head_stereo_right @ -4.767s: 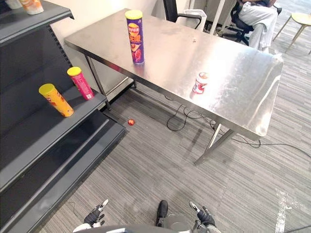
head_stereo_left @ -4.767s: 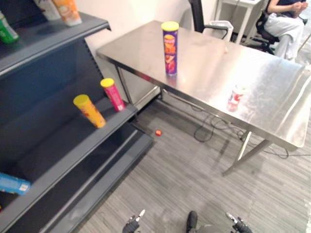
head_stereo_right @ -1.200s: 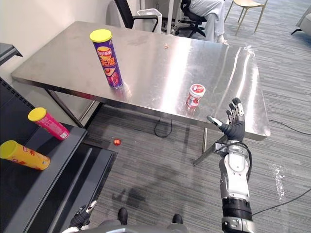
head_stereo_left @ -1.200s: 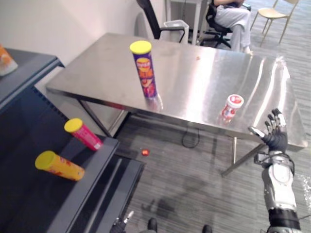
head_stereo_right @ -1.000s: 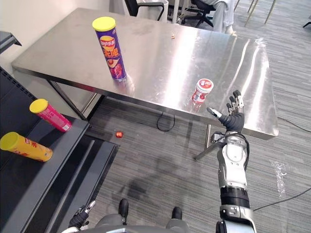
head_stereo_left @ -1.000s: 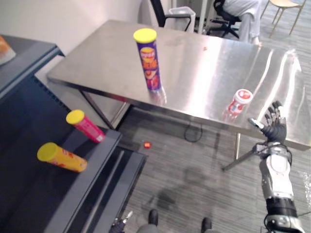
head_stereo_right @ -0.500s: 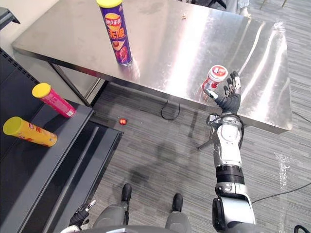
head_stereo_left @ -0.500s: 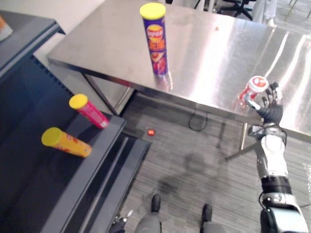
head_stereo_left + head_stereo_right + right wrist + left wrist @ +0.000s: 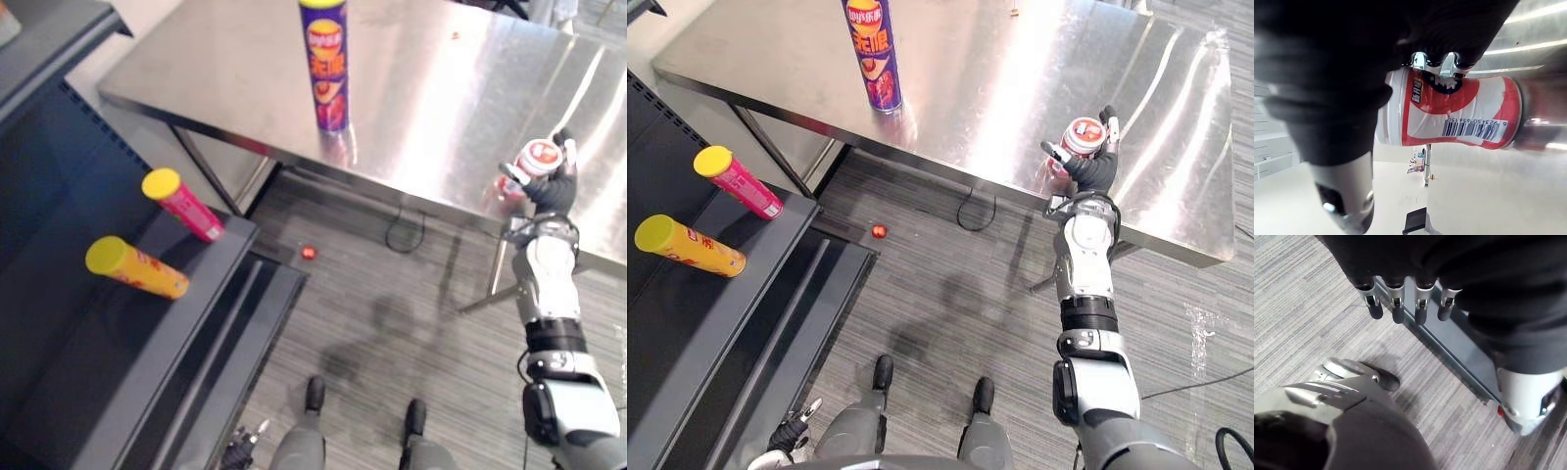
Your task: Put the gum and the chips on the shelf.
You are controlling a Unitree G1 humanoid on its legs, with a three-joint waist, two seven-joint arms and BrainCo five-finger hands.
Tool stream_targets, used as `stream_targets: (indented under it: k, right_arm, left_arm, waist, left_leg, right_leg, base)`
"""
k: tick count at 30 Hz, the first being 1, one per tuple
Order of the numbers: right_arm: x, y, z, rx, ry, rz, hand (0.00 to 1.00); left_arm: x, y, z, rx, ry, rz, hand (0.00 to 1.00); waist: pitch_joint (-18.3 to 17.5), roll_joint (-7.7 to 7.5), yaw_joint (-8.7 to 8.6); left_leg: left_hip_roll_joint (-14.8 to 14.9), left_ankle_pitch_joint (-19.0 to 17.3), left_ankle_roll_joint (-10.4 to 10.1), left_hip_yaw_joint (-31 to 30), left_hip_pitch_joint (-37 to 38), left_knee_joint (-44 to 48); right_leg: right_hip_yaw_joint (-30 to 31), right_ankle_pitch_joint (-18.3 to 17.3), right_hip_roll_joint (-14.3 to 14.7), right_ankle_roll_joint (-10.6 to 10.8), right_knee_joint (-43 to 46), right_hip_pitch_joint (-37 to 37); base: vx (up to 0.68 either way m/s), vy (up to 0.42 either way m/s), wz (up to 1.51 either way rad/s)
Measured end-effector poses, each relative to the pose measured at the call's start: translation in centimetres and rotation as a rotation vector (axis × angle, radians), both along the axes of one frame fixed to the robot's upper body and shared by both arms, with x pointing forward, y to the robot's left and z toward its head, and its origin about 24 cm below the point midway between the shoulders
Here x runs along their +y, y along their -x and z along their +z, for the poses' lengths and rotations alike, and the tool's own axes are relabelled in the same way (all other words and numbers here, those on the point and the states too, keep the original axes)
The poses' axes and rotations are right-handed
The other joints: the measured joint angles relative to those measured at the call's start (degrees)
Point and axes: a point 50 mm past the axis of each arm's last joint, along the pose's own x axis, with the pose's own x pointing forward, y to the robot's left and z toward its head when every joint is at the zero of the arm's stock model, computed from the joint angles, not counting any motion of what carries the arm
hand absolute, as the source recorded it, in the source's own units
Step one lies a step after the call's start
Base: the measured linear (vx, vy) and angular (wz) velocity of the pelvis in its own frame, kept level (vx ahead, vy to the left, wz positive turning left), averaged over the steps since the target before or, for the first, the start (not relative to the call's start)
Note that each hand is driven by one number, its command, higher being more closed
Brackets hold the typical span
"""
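Your right hand stands wide, its fingertips touching the gum tub and its thumb apart on the other side. The tub stands upright near the steel table's front edge. The purple chips can stands upright farther left, well apart. Your left hand hangs relaxed over the grey carpet. At your left, the dark shelf bears a yellow can and a pink can.

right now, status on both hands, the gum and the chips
Right hand open, cupped around red-and-white gum tub on the steel table. Left hand open, hanging low. Tall purple chips tube upright, untouched. On dark shelf: pink tube, orange tube.
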Motion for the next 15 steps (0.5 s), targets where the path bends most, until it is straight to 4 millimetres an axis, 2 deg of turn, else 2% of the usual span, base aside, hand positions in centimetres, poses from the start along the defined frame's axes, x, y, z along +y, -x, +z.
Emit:
stream_targets:
  k: [5, 11, 15]
  right_arm:
    - [-0.2, -0.7, 1.5, -0.018, 0.002, -0.015, 1.00]
    - [-0.4, -0.7, 2.1, -0.031, 0.008, -0.018, 1.00]
    - [-0.4, -0.7, 2.1, -0.030, 0.008, -0.018, 1.00]
  left_arm:
    - [0.0, -0.3, 0.0, -0.002, -0.007, 0.004, 0.00]
    - [0.0, -0.4, 0.1, -0.004, -0.011, 0.005, 0.00]
    - [0.0, -0.6, 0.1, -0.005, -0.012, 0.001, 0.00]
  waist:
    - [0.92, -0.13, 0.31]
    - [0.98, -0.19, 0.91]
    - [1.43, -0.75, 1.30]
  left_leg:
    - [0.00, 0.00, 0.00, 0.07, 0.00, 0.00]
    - [0.16, -0.01, 0.01, 0.78, -0.04, -0.02]
    - [0.16, 0.01, 0.02, 1.27, -0.03, -0.03]
  right_leg:
    - [0.12, 0.02, 0.03, -0.02, -0.09, -0.04]
    - [0.75, 0.81, 0.19, -0.23, -0.17, -0.64]
    - [1.34, 0.97, 0.19, -0.19, -0.23, -0.91]
  base:
    - [0.00, 0.000, 0.00]
    - [0.00, 0.004, -0.07]
    - [-0.04, 0.009, -0.07]
